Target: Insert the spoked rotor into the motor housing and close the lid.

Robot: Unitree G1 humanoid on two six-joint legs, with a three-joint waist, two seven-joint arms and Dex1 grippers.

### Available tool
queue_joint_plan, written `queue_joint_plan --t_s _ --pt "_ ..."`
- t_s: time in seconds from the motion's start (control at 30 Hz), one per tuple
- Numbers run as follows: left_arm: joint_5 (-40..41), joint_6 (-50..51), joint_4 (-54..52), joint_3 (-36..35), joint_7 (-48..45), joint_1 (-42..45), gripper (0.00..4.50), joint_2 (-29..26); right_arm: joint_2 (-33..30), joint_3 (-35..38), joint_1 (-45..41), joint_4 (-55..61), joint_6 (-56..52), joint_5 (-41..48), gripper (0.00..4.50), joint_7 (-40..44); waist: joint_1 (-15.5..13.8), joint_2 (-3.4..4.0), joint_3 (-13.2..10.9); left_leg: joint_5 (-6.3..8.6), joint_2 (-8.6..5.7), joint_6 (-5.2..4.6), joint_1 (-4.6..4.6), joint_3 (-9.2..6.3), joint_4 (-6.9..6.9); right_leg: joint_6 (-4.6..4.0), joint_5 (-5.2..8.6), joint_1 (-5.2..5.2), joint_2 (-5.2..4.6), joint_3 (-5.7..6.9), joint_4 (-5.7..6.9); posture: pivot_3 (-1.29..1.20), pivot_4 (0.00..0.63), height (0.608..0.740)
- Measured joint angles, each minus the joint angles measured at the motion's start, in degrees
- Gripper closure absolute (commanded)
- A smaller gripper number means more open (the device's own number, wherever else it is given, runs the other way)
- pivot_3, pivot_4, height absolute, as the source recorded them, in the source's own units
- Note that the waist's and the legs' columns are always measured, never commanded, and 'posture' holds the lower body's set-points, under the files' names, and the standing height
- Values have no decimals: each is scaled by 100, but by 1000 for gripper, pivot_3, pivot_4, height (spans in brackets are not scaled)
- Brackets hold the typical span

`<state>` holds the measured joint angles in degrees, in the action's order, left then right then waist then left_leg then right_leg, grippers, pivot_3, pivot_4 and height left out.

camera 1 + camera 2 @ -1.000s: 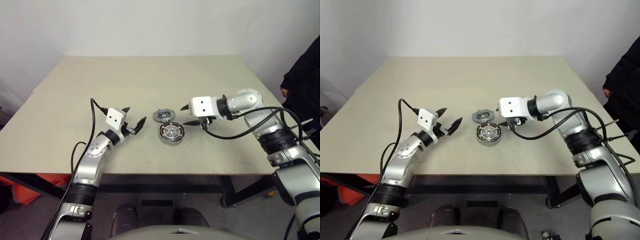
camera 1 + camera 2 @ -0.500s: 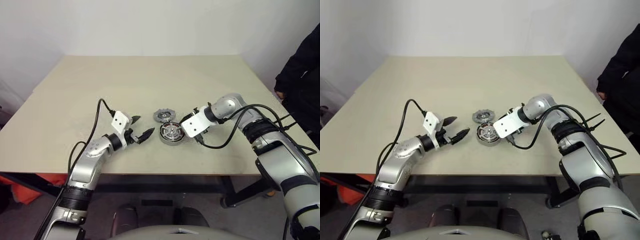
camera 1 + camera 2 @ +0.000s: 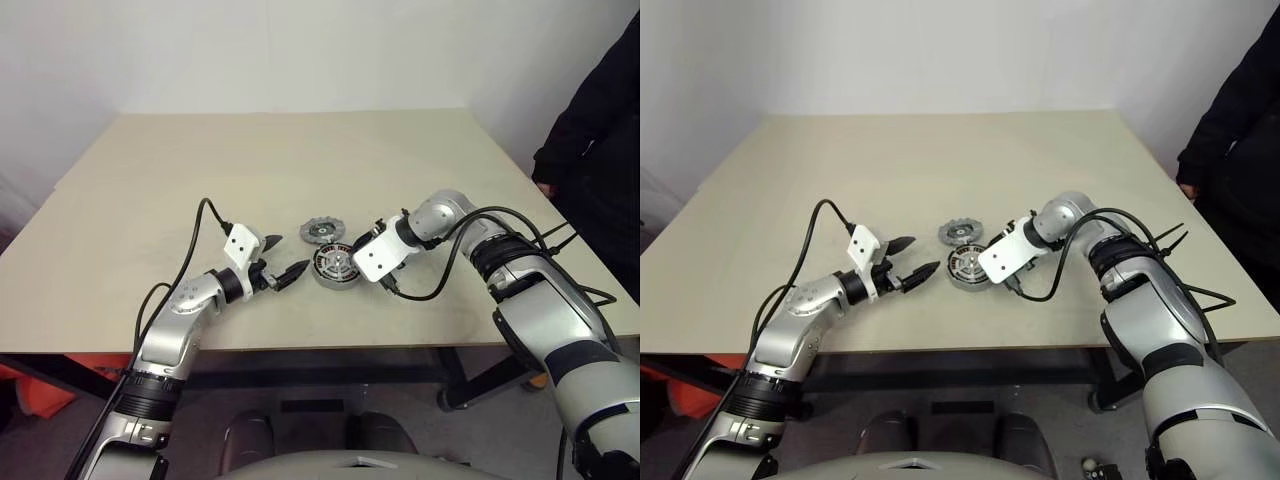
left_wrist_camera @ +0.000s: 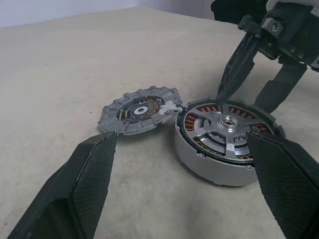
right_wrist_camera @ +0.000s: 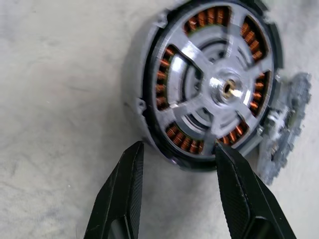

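The motor housing [image 3: 335, 268] stands near the table's middle. The spoked rotor [image 4: 227, 122] lies inside it, copper windings showing between its silver spokes. The grey notched lid [image 3: 322, 232] lies flat on the table just behind the housing, touching its rim. My right gripper [image 5: 177, 149] points down at the housing's right side, open, one fingertip [image 5: 222, 152] at the rim and the other on the table side. My left gripper [image 3: 288, 255] is level and wide open just left of the housing, holding nothing.
The beige table [image 3: 300, 150] is bare around the parts. Black cables trail from both wrists. A person in dark clothing [image 3: 600, 120] stands at the table's right edge, a hand [image 3: 545, 186] near its corner.
My right gripper has dropped and tilted down onto the housing's right side. My left gripper has turned right, toward the housing. The person has leaned in closer.
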<state>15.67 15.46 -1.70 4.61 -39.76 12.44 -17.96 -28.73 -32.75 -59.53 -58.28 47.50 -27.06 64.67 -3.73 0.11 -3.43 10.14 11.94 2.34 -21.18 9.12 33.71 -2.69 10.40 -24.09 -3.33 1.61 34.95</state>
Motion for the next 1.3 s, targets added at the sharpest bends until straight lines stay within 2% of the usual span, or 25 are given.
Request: queue_joint_plan --t_s 0.07,0.13,0.2,0.37,0.73,0.83,0.93,1.13,1.3 --pt "-16 -4 8 0 2 0 144 1 19 -16 -47 -58 67 -50 2044 -9 0 0 0 0 1 -1 0 0 1 0 0 0 0 0 0 0 0 740" --pt "-27 -10 19 -1 7 0 144 4 40 -23 -80 -107 105 -101 2424 -42 1 0 0 0 1 -1 1 0 1 0 0 1 1 0 1 0 0 740" --pt "-38 -20 32 -1 12 0 144 8 50 -26 -107 -131 167 -126 2895 -76 4 0 0 0 2 -1 2 0 2 0 0 1 1 0 2 0 0 740" --pt "-65 -79 45 -1 60 -17 144 21 118 -52 -183 -181 284 -190 4444 -139 33 -1 0 1 5 -1 7 0 8 0 0 5 2 0 5 0 0 740" --pt "-130 -177 76 -1 136 -50 144 36 162 -50 -183 -297 152 -272 4488 -391 118 0 -2 5 5 -8 -3 -2 42 10 6 4 1 -1 18 0 0 740" --pt "-163 -189 110 1 154 -51 144 41 160 28 -183 -275 -92 -173 4488 -198 112 -1 -3 5 4 -8 -7 -2 47 13 8 3 0 -1 24 0 0 740" --pt "-187 -192 125 1 159 -51 144 44 96 156 -137 64 -511 239 4488 421 113 -3 -11 6 6 -10 -13 -3 48 0 0 -1 0 -1 26 0 0 740" --pt "-209 -198 131 0 185 -51 144 72 -129 364 268 1355 -1407 879 4488 1261 94 -4 -11 22 9 -35 -21 -2 47 -5 -2 -5 1 0 23 0 0 740" --pt "-229 -199 131 0 230 -63 144 86 -81 360 524 1730 -2089 874 4488 1227 92 -4 -12 22 6 -35 -27 -2 50 -4 -1 -10 -1 0 21 0 0 740"
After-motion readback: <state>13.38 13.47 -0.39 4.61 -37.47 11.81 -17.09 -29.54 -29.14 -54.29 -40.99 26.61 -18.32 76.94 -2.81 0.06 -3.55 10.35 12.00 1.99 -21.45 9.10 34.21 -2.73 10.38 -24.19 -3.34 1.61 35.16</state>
